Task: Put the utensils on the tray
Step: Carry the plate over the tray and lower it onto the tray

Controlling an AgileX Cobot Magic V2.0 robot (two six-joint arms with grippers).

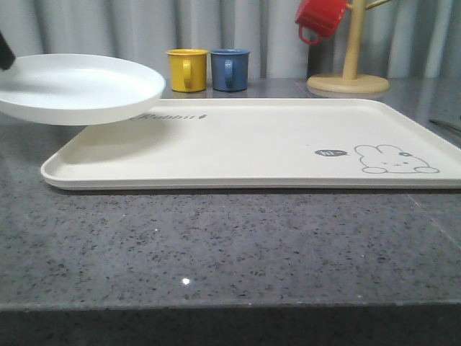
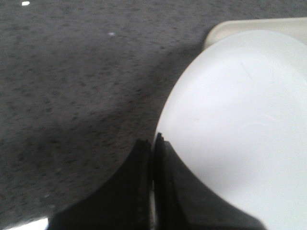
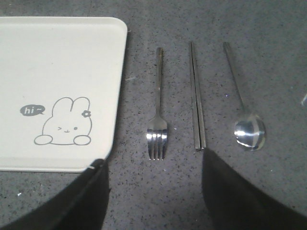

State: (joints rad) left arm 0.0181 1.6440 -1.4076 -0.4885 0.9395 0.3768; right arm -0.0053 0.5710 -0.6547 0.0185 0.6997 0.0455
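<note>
The fork (image 3: 158, 100), the pair of chopsticks (image 3: 196, 96) and the spoon (image 3: 248, 130) lie side by side on the grey counter, just beside the cream tray (image 3: 62, 57) at its rabbit-print end. My right gripper (image 3: 152, 165) hovers open above the fork's tines, holding nothing. The tray (image 1: 238, 144) lies flat in the middle of the counter. My left gripper (image 2: 153, 143) is shut on the rim of a round white plate (image 2: 240, 120). It holds the plate (image 1: 75, 86) level in the air over the tray's left end.
A yellow mug (image 1: 186, 69) and a blue mug (image 1: 230, 69) stand behind the tray. A red mug (image 1: 320, 17) hangs on a wooden mug tree (image 1: 349, 72) at the back right. Bare speckled counter stretches in front of the tray.
</note>
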